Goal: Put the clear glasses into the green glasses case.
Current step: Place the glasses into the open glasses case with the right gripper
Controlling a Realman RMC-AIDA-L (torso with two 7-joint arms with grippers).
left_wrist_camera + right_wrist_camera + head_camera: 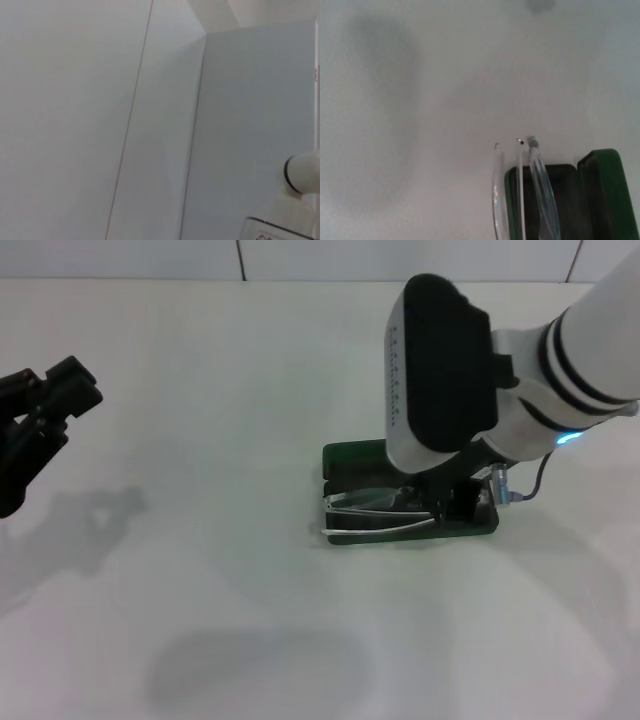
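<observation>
Under the right hand (440, 502), clear glasses (372, 505) over green glasses case (352, 456)

White tabletop (230, 390), plain and matte, bearing soft grey shadows at the near edge and left side, bounded at the far edge by a pale panelled wall (120, 258) with thin dark vertical seams, the same pale wall panels (75, 120) filling most of the left wrist view.

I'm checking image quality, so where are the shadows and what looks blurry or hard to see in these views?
Head view: soft arm shadows on the table. Right wrist view: the clear glasses are faint against the green glasses case, with a broad shadow. Left wrist view: mostly blank wall, with a white robot arm part at the right edge.
</observation>
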